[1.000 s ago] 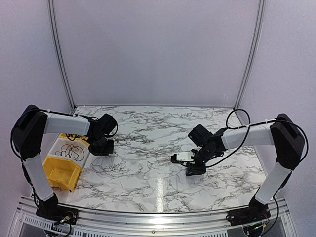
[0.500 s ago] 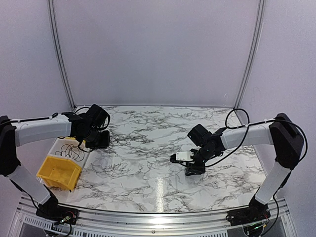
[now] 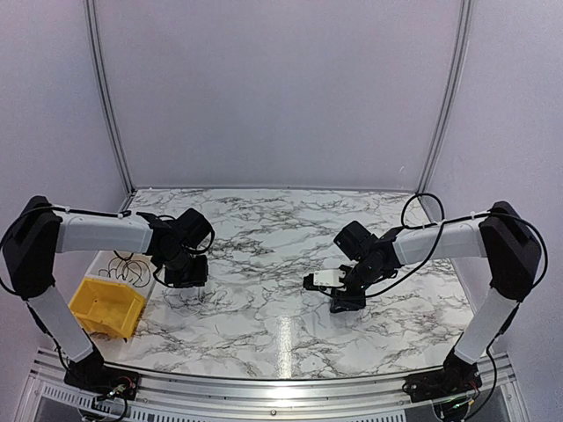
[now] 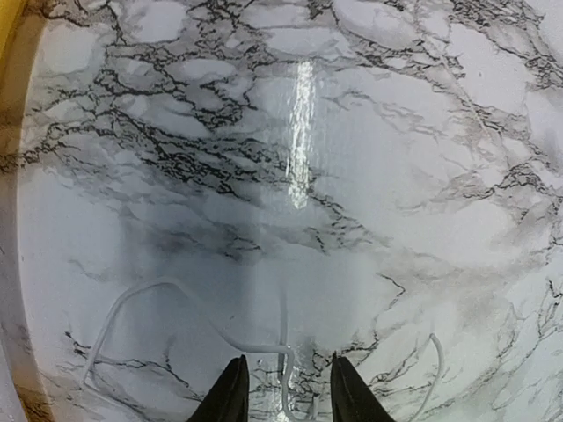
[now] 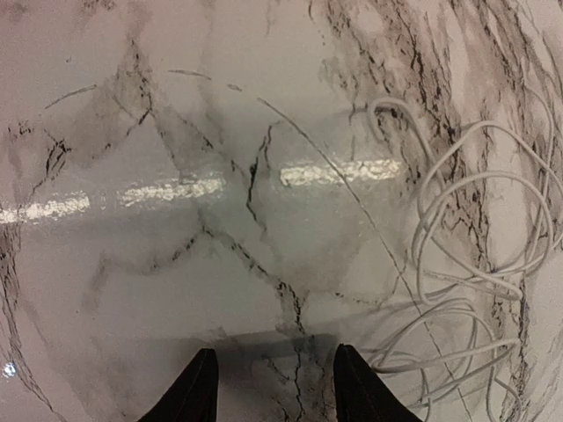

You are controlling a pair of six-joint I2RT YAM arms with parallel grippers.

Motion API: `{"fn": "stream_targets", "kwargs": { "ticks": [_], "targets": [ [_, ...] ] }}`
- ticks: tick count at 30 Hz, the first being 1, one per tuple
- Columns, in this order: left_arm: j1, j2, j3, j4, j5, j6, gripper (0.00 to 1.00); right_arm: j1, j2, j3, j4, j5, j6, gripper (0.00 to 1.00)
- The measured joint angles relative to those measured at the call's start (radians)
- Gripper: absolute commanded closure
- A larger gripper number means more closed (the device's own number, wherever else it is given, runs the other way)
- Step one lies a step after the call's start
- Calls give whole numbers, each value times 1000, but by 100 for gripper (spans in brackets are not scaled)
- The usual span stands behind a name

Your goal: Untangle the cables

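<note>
You're part way, I think: black cables (image 3: 126, 264) rest just behind the yellow bin (image 3: 104, 309), one pale wire (image 4: 141, 286) lies loose on the counter (image 3: 290, 229) between your spread left fingers (image 4: 230, 391), and a looped pale bunch (image 5: 479, 281) waits beside your spread, empty right fingers (image 5: 195, 387).

Two white-and-black jointed robot arms: left arm (image 3: 97, 233) and right arm (image 3: 440, 242). Two black two-finger grippers, one per arm: left gripper (image 4: 288, 360) and right gripper (image 5: 274, 352). One white, black-veined marble-patterned tabletop (image 3: 281, 325). One yellow plastic bin (image 3: 106, 303). Thin black cables (image 3: 123, 262), looped just behind the bin; number not countable. One thin pale cable (image 4: 167, 294) in the left wrist view. One many-looped pale cable coil (image 5: 475, 264) in the right wrist view; strand number unclear.
</note>
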Motion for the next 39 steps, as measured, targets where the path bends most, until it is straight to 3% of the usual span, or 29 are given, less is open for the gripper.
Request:
{"fn": "stream_targets", "kwargs": {
  "ticks": [3,6,7,15,22,28,39],
  "targets": [
    [-3,42,0,12,6,-12,76,0,0,0,0,0,0,55],
    [-3,79,1,30,6,-12,97,0,0,0,0,0,0,55],
    [-3,86,1,32,5,-15,100,0,0,0,0,0,0,55],
    [-3,6,1,6,-68,-34,100,0,0,1,-1,3,0,55],
    [0,-310,-25,-179,-207,-77,100,0,5,6,-7,3,0,54],
    [6,-444,-15,-405,-309,-116,100,0,11,14,-13,2,0,55],
    [17,-686,251,-697,-484,-166,100,3,17,22,-20,4,0,55]
  ]
}}
